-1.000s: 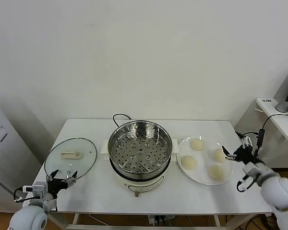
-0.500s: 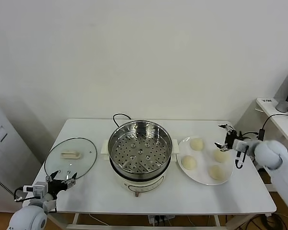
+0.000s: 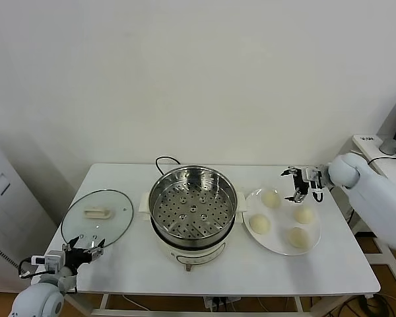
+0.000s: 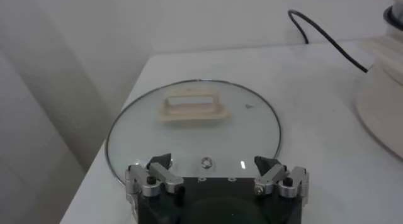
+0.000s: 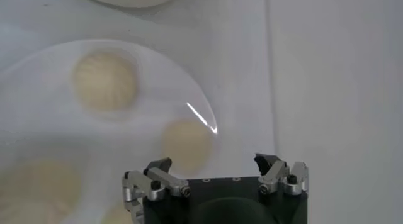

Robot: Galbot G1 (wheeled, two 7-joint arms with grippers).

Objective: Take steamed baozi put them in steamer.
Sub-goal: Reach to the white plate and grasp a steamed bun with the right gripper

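No readable writing or brand showed on anything. White desk (image 3: 119, 271) carried it all. Steamer (image 3: 193, 210) sat mid-desk w/ perforated tray bare inside, black cord (image 3: 164, 160) looping behind it toward the wall. Glass lid (image 3: 97, 216) lay flat to its left, cream handle up. White plate (image 3: 277, 247) sat just right of the steamer, holding all four baozi (image 3: 270, 199); the rest at (image 3: 304, 214), (image 3: 259, 224), (image 3: 297, 237). Right pincer (image 3: 297, 184) hovered over the plate's far edge, between the two far buns, fingers spread wide, holding nothing. Left pincer (image 4: 217, 175) sat parked low at the desk's front-left corner, near the lid's rim, also wide open & empty. Nothing stood between plate & steamer.
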